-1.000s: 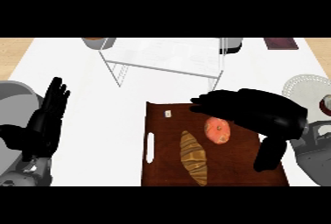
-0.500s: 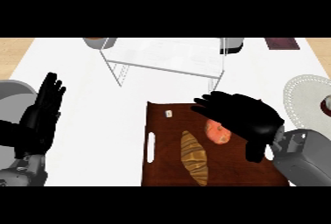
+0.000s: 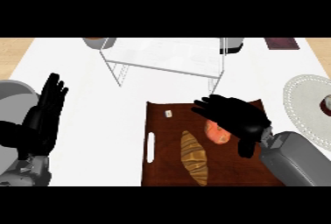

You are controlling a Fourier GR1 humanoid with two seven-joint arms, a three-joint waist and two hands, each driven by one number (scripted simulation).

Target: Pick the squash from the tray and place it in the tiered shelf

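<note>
fingers (image 3: 208, 105) over half-hidden squash (image 3: 217, 132)

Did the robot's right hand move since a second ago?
Yes. The right hand moved slightly left over the tray, and now covers part of the squash.

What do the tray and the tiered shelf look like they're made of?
The tray looks like dark, reddish-brown wood with a matte finish and a cut-out handle slot. The tiered shelf looks like pale metal or clear plastic on thin wire-like legs; which one is unclear.
</note>
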